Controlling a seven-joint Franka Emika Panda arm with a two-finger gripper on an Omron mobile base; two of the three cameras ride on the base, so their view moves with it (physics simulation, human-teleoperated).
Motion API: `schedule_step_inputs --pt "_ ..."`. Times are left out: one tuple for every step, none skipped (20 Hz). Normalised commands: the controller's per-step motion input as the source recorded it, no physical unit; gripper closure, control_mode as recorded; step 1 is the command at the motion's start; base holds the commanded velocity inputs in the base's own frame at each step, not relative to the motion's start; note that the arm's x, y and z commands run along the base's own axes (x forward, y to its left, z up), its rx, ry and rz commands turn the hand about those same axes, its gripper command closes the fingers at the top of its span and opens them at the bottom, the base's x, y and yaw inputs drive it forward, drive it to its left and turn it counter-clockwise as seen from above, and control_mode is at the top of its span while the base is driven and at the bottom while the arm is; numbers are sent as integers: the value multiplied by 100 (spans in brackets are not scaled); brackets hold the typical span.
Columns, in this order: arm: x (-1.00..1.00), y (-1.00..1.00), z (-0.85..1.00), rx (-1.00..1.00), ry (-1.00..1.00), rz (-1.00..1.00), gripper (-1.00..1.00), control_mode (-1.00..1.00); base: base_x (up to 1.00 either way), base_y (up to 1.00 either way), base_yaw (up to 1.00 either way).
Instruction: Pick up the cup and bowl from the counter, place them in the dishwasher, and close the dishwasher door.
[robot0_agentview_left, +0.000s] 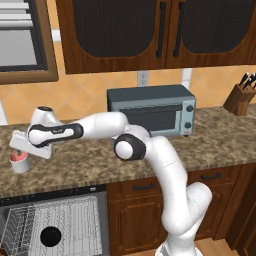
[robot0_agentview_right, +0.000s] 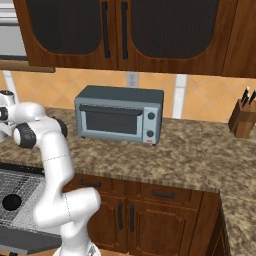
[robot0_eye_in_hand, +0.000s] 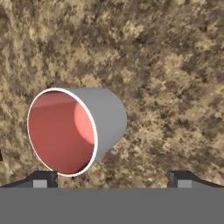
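The light grey cup (robot0_agentview_left: 20, 162) with a pinkish-red inside stands on the speckled counter (robot0_agentview_left: 220, 142) at its far left. In the hand view the cup (robot0_eye_in_hand: 76, 131) lies below me, nearer the left fingertip (robot0_eye_in_hand: 43, 178). My gripper (robot0_agentview_left: 19, 151) hovers just over it, open, fingers wide apart (robot0_eye_in_hand: 113, 179) and touching nothing. The black bowl (robot0_agentview_left: 51, 236) sits in the white wire rack of the dishwasher (robot0_agentview_left: 60, 215) under the counter, seen again as the bowl (robot0_agentview_right: 11, 202) at the lower left. The dishwasher door (robot0_agentview_right: 25, 242) hangs folded down, open.
A grey-blue toaster oven (robot0_agentview_left: 151, 110) stands at the back of the counter, right of my arm. A wooden knife block (robot0_agentview_left: 241, 97) is at the far right. Brown wall cabinets (robot0_agentview_left: 150, 30) hang above, and base cabinets (robot0_agentview_left: 145, 215) stand right of the dishwasher.
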Motion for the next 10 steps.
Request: schedule_step_inputs --pt "44 2 -16 0 0 0 -100 -100 0 0 0" --pt "49 4 -19 0 0 0 -100 -100 0 0 0" --pt "46 9 -11 0 0 0 -100 -100 0 0 0" --pt "41 14 -1 0 0 0 -100 -100 0 0 0" --pt "40 16 0 0 0 0 -100 -100 0 0 0" --pt "38 19 -4 0 0 0 -100 -100 0 0 0" --pt "33 21 -7 0 0 0 -100 -100 0 0 0" --pt "23 22 -11 0 0 0 -100 -100 0 0 0" --pt "7 27 -11 0 0 0 -100 -100 0 0 0" --pt "0 22 -11 0 0 0 -100 -100 0 0 0"
